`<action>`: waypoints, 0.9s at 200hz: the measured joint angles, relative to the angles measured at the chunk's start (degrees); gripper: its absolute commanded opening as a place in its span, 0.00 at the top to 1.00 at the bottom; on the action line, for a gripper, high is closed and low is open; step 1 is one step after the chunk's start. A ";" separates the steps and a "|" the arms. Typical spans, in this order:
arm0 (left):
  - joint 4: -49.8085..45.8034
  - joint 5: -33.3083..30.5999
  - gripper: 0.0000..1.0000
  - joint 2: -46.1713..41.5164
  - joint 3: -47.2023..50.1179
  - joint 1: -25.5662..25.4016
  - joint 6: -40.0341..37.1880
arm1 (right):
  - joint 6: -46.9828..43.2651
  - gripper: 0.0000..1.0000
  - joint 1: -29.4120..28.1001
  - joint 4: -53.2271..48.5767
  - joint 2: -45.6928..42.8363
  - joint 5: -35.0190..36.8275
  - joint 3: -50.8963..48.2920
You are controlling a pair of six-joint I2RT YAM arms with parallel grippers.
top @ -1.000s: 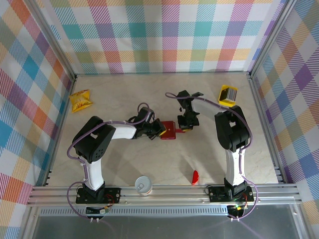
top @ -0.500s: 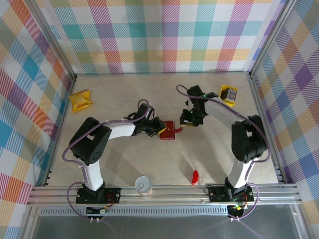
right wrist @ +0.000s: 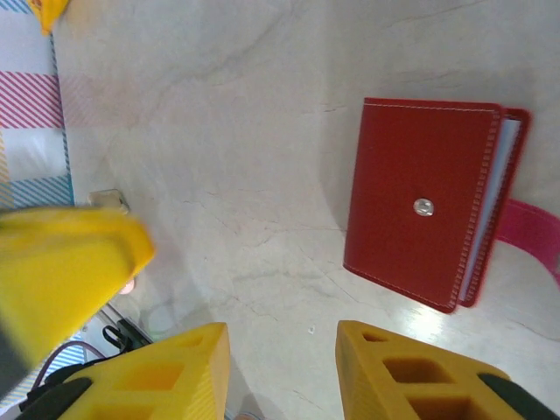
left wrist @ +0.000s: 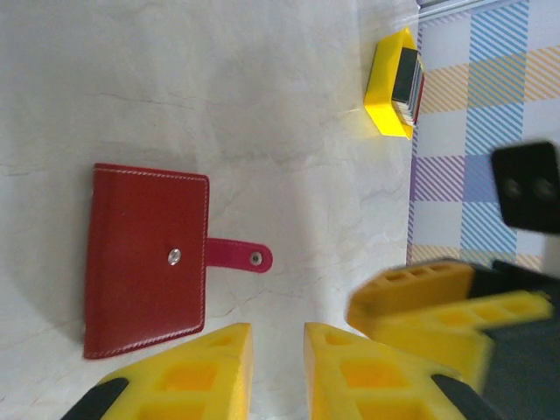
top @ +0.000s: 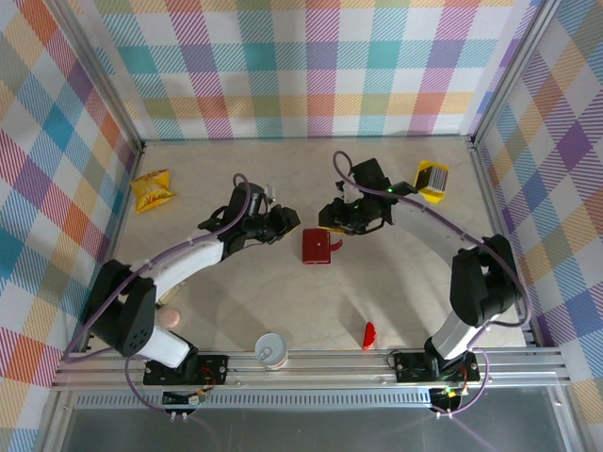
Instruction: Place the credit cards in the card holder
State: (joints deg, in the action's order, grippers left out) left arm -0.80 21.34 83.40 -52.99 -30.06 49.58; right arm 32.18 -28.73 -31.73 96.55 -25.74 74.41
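Observation:
The dark-red card holder (top: 317,247) lies folded shut on the table, its clasp tab (left wrist: 238,255) unfastened and sticking out. In the right wrist view the card holder (right wrist: 420,223) shows a grey-blue edge. The credit cards (top: 431,178) sit in a yellow box near the back right wall, and the left wrist view has the same credit cards (left wrist: 395,83) at its top. My left gripper (top: 289,219) hovers just back-left of the holder, open by a narrow gap, with nothing held (left wrist: 278,350). My right gripper (top: 330,221) hangs just behind the holder, open and empty (right wrist: 282,350).
A crinkled yellow snack packet (top: 153,190) lies at the back left. A white paper cup (top: 271,349) and a small bright-red curved piece (top: 368,335) sit near the front rail. Metal frame rails and plaid walls close in the table.
Both grippers were on the card holder a second ago. They have let go, opened and drawn back toward the far side; the holder stays flat on the table.

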 measured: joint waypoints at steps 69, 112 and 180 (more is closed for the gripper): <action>-2.21 -1.31 0.74 -2.80 3.96 0.22 -1.29 | 0.17 0.59 -1.25 -1.70 12.33 3.19 4.57; -2.69 -2.16 0.70 -2.64 4.02 0.22 -1.51 | -0.52 0.58 -0.85 -3.02 12.70 5.99 4.26; -3.58 -2.99 0.66 1.31 4.02 0.22 -1.62 | -3.30 0.58 1.77 -3.04 14.08 8.68 1.81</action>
State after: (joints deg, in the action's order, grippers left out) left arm -4.38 18.35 84.71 -48.97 -29.85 47.97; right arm 28.88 -26.96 -34.76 110.63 -17.06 76.23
